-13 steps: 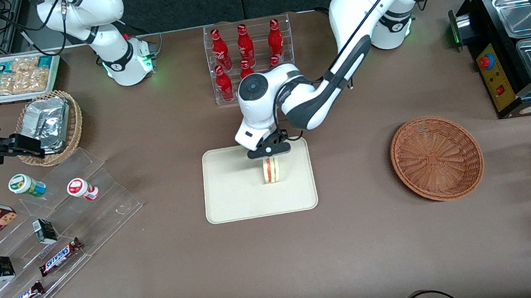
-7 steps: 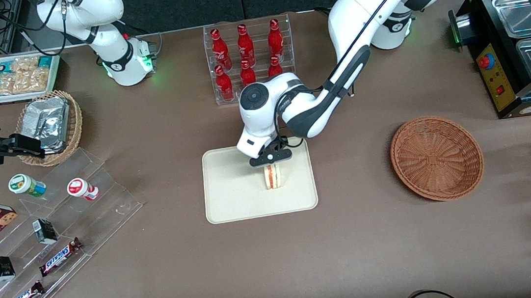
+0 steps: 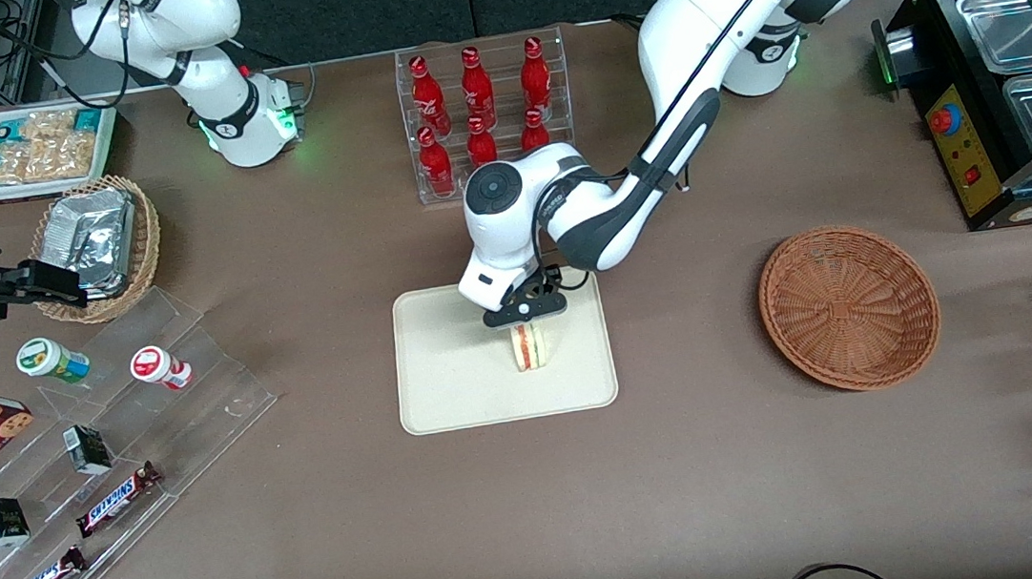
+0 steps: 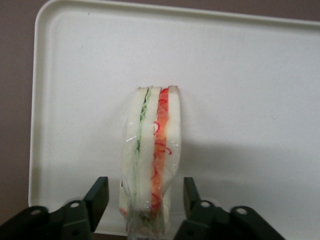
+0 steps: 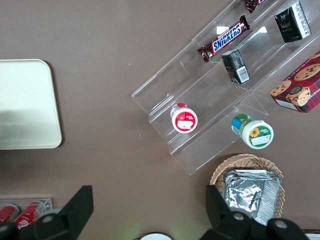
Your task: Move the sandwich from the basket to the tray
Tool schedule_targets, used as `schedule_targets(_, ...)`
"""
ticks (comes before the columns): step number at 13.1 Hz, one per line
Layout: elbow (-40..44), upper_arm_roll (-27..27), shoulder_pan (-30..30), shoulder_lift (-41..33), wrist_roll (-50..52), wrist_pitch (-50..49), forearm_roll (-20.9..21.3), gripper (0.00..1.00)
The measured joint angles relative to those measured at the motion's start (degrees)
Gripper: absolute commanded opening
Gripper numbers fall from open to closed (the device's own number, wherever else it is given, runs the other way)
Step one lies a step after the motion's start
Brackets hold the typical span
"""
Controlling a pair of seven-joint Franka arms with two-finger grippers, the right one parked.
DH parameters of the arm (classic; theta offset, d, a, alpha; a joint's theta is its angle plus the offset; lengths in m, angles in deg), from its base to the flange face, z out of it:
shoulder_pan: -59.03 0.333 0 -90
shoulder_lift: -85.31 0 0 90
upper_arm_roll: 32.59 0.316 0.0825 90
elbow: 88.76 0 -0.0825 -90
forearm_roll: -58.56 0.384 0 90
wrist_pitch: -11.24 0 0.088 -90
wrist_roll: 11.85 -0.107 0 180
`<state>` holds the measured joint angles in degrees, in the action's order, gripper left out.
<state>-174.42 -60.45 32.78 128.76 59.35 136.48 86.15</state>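
Note:
The sandwich (image 3: 530, 347) (image 4: 150, 155), a plastic-wrapped wedge of white bread with green and red layers, stands on edge on the cream tray (image 3: 448, 373) (image 4: 240, 100). My gripper (image 3: 523, 312) (image 4: 144, 194) hangs directly over its upper end and is open. One finger (image 4: 99, 195) stands on each side of the wedge, with a visible gap to the wrapping. The reddish-brown basket (image 3: 849, 307) sits toward the working arm's end of the table with nothing in it.
A clear rack of red bottles (image 3: 483, 111) stands farther from the front camera than the tray. Acrylic steps with snacks (image 3: 100, 439) and a tan basket of foil packets (image 3: 94, 243) lie toward the parked arm's end. A black food warmer (image 3: 1012, 84) stands at the working arm's end.
The gripper and the sandwich have shifted slightly nearer the front camera. The basket has not moved.

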Motion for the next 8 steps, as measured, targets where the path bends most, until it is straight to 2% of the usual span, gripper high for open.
schedule_targets(3, 1.5, -0.2, 0.0, -4.5, 0.1, -6.3, -1.0, 1.00)
schedule_targets(6, 1.9, 0.0, 0.6, -12.2, 0.3, -14.5, -4.3, 1.00)
schedule_targets(8, 2.1, 0.0, 3.3, -17.4, -0.4, -19.7, -7.7, 1.00)
